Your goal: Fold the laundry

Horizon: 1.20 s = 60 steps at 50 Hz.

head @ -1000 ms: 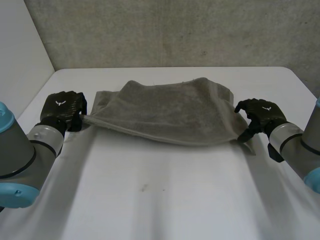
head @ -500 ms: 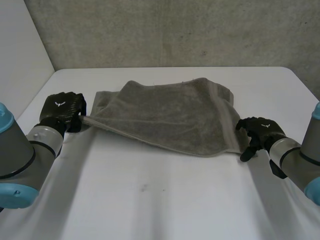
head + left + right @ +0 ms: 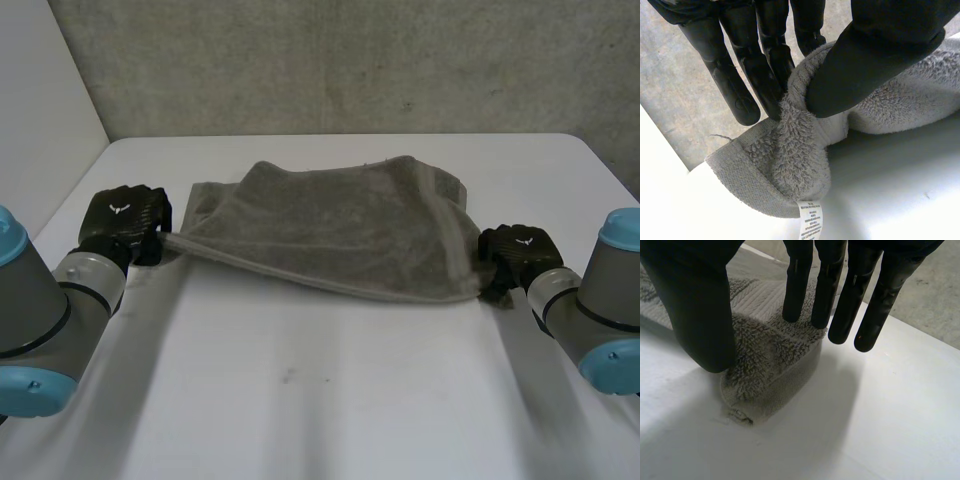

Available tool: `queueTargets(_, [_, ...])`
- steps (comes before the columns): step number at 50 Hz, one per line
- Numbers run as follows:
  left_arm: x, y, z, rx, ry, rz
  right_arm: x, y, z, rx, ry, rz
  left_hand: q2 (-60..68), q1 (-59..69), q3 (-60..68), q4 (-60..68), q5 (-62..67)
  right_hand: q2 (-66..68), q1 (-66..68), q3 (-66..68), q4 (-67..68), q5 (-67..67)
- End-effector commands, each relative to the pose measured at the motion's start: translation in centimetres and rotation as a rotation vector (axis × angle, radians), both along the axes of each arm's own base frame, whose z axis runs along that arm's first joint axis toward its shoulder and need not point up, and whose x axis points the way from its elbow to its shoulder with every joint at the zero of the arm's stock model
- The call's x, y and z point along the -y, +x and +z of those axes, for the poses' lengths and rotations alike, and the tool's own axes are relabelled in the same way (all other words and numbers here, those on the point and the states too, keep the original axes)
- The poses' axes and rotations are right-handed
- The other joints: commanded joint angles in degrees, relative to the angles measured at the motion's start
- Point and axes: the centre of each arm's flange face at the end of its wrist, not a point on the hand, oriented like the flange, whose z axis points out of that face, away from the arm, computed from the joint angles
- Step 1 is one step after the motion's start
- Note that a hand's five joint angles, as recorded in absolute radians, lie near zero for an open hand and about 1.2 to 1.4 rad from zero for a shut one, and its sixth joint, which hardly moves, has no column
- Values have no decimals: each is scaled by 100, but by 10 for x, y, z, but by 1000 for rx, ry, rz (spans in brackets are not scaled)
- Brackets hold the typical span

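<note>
The left hand (image 3: 125, 215) pinches a bunched corner of the grey, nubbly terry towel (image 3: 340, 225) between thumb and fingers, with a small white label (image 3: 810, 220) hanging just below. The right hand (image 3: 700, 305) hangs over the opposite corner, its fingers straight and clasping nothing. The towel lies loosely folded across the smooth white table (image 3: 330, 400).

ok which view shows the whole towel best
The head view: the whole grey towel stretches across the table, both ends in sight. The left wrist view shows one labelled corner pinched by the left robot hand; the right wrist view shows another corner lying under the open right robot hand.
</note>
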Motion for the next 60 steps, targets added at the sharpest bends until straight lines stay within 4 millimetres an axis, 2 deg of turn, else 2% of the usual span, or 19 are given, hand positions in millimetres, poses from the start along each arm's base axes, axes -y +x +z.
queueTargets(1, [-1,0,-1,2,3,-1,7,4,2,-2,-26,-4,1024,1197,1031,1024,1067,1784,2336,1781,1788,1987])
queueTargets(3, [0,0,-1,2,3,-3,9,5,2,-2,-30,-2,1024,1197,1031,1024,1067,2524,3076,2521,2528,2727])
queueTargets(5, [0,0,-2,5,7,-1,14,6,3,-1,-41,-2,1024,1197,1031,1024,1067,4111,4663,4108,4115,4315])
queueTargets(11, [0,0,-4,9,13,-2,18,6,14,-2,-73,-5,1024,1197,1031,1024,1067,4116,4668,4113,4120,4319])
queueTargets(13, [-1,0,-6,15,19,-2,16,4,33,-11,-115,-4,1024,1197,1031,1024,1067,4116,4668,4113,4120,4319])
queueTargets(14, [-1,0,-6,15,19,-2,16,4,33,-11,-115,-4,1024,1197,1031,1024,1067,4116,4668,4113,4120,4319])
queueTargets(16, [-4,1,-9,24,49,-3,13,2,57,-30,-167,0,1024,1197,1031,1024,1067,4116,4668,4113,4120,4319])
queueTargets(17, [-4,1,-9,24,49,-3,13,2,57,-30,-168,0,1024,1197,1031,1024,1067,4116,4668,4113,4120,4319])
queueTargets(19, [-7,2,-12,32,78,-3,5,-1,70,-108,-186,20,1024,1197,1031,1024,1067,4116,4668,4113,4120,4319])
queueTargets(25, [-22,3,-21,99,211,-18,-10,-6,77,-278,-148,75,1024,1197,1031,1024,1067,4116,4668,4113,4120,4319])
queueTargets(29, [-37,4,-24,176,286,-41,-17,-33,72,-408,-27,71,1024,1197,1031,1024,1067,4116,4668,4113,4120,4319])
queueTargets(33, [-49,6,-26,222,348,-54,-27,-45,70,-472,67,91,1024,1197,1031,1024,1067,4116,4668,4113,4120,4319])
queueTargets(39, [-80,14,-15,293,454,-83,-60,-64,76,-593,243,185,1024,1197,1031,1024,1067,4116,4668,4113,4120,4319])
queueTargets(45, [-99,18,-1,357,492,-113,-79,-74,101,-646,190,203,1024,1197,1031,1024,1067,4116,4668,4113,4120,4319])
queueTargets(49, [-96,16,5,354,457,-115,-79,-72,104,-621,167,218,1024,1197,1031,1024,1067,4116,4668,4113,4120,4319])
queueTargets(55, [-71,6,10,336,359,-115,-65,-65,110,-580,52,188,1024,1197,1031,1024,1067,4116,4668,4113,4120,4319])
queueTargets(57, [-51,0,5,332,323,-107,-51,-56,109,-542,-4,172,1024,1197,1031,1024,1067,4116,4668,4113,4120,4319])
queueTargets(58, [-51,0,5,331,323,-107,-51,-56,109,-542,-5,172,1024,1197,1031,1024,1067,4116,4668,4113,4120,4319])
queueTargets(60, [-36,-3,0,329,315,-103,-46,-33,104,-511,-32,217,1024,1197,1031,1024,1067,4116,4668,4113,4120,4319])
